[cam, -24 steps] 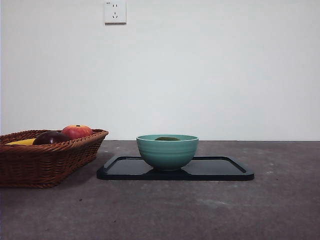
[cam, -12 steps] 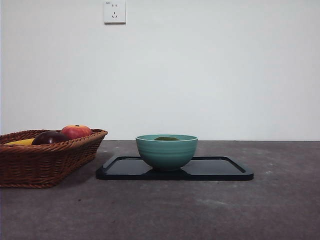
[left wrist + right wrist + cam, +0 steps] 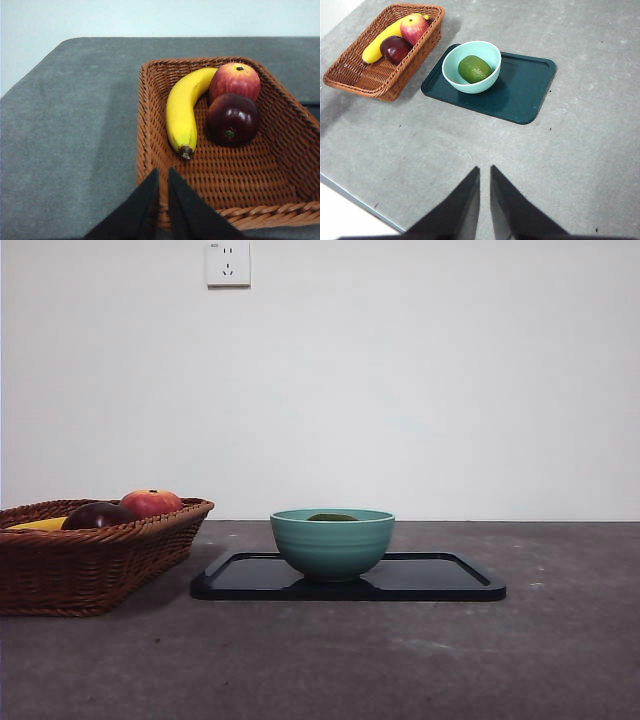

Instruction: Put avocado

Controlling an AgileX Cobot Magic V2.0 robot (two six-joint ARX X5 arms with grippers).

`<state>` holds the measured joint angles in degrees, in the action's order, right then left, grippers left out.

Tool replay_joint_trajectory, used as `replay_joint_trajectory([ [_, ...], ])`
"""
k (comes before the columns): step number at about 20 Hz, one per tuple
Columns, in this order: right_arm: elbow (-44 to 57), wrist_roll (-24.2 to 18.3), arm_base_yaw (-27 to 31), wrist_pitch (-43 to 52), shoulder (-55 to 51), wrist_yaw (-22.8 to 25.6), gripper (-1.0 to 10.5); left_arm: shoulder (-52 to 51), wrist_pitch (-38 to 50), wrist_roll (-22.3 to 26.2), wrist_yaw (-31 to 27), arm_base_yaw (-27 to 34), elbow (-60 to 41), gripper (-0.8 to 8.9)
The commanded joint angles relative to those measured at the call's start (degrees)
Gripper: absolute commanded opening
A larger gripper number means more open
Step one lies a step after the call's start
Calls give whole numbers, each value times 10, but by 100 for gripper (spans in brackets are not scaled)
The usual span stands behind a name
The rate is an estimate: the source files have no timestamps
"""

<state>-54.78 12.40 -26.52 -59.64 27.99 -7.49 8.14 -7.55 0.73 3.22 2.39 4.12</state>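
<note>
The dull green avocado [image 3: 474, 69] lies inside the teal bowl [image 3: 449, 72], which stands on the dark tray [image 3: 530, 95]. In the front view only its top [image 3: 332, 517] shows over the bowl's rim [image 3: 330, 540]. My right gripper [image 3: 484, 176] is shut and empty, high above the bare table well short of the tray. My left gripper [image 3: 163, 179] is shut and empty, above the near rim of the wicker basket [image 3: 250, 200]. Neither gripper shows in the front view.
The wicker basket [image 3: 90, 560] stands left of the tray [image 3: 440, 585] and holds a yellow banana [image 3: 182, 107], a red-orange apple [image 3: 235, 80] and a dark maroon fruit [image 3: 232, 120]. The table's near edge [image 3: 355, 192] shows in the right wrist view.
</note>
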Motion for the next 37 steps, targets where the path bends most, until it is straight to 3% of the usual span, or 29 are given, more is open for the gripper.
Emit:
replay_joint_trajectory([
  [1,-5,4,-3,5,1,0,30,-38,6,-28,2,-1,-12,28],
  [4,-5,4,-3,5,1,0,30,-80,-11,-32,2,-3,-16,28],
  [15,-5,4,-3,5,1,0,30,-80,-26,-33,-7,-36,-35,28],
  [37,-5,4,-3,5,1,0,30,-80,-33,-33,-27,-37,-35,28],
])
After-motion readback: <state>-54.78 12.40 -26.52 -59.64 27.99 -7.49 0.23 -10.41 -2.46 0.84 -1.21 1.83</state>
